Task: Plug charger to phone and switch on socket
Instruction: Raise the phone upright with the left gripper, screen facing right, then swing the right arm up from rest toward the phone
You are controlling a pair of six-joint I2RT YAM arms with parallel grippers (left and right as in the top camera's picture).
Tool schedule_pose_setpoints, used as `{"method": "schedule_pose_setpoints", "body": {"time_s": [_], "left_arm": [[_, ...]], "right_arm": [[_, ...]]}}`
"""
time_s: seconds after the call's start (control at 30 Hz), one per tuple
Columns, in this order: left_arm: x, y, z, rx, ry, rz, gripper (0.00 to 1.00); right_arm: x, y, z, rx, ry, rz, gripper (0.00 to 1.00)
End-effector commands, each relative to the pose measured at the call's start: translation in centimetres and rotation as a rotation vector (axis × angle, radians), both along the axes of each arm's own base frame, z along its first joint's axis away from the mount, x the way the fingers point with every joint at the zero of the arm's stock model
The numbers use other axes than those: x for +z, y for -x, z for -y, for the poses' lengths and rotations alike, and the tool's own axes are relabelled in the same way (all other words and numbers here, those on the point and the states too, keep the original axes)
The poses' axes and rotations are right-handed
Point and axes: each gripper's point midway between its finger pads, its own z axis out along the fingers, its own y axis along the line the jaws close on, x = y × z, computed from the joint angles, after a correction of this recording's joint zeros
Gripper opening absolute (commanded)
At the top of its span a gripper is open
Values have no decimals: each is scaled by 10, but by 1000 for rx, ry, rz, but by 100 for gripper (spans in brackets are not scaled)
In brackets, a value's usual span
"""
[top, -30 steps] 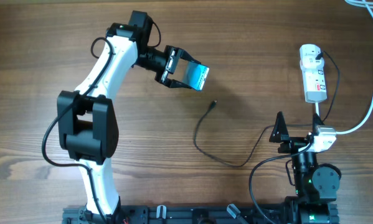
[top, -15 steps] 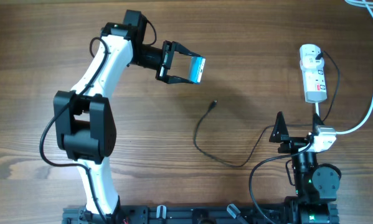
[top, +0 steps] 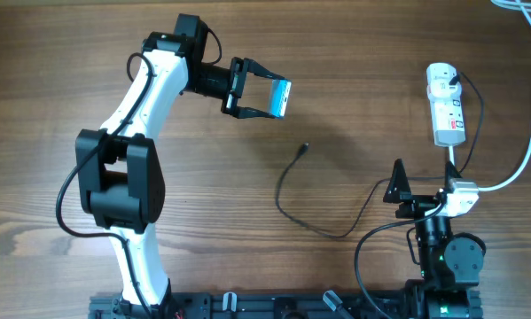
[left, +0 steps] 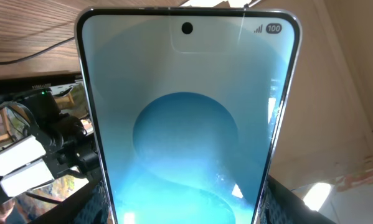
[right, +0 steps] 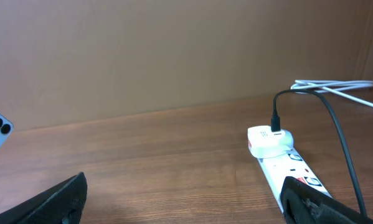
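My left gripper (top: 263,97) is shut on the phone (top: 283,97) and holds it on edge above the table's far middle. In the left wrist view the phone's cyan-blue screen (left: 186,124) fills the frame between my fingers (left: 186,211). The charger cable (top: 287,204) lies loose on the table, its small dark connector (top: 304,149) below and right of the phone. The white socket strip (top: 446,106) lies at the far right with a plug in its far end; it also shows in the right wrist view (right: 286,165). My right gripper (right: 192,205) is open and empty near the front right.
A thick white cable (top: 518,173) curves along the right edge. A white adapter (right: 268,140) with a black cable sits in the socket's end. My right arm's base (top: 442,257) stands at the front right.
My left gripper swung left and slightly up with the phone between one second and half a second ago, turning it more on edge. Since then nothing has moved. The right arm stayed still.
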Motion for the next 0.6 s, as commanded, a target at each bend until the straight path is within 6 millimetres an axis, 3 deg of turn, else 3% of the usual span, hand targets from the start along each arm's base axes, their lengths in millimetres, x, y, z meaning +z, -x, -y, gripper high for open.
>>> {"method": "schedule_pose_setpoints", "body": {"time_s": [0.0,0.27,0.37,0.57], "left_arm": [[14,-4,0,3,57,1,4],[14,-4,0,3,57,1,4],[14,-4,0,3,57,1,4],[14,-4,0,3,57,1,4]], "right_arm": [[2,0,-3,13,9,8,100],[2,0,-7,38,-17,9,100],[1,0,-9,47,-178,0,100],[-7,0,-31,172,-184,-51,100]]}}
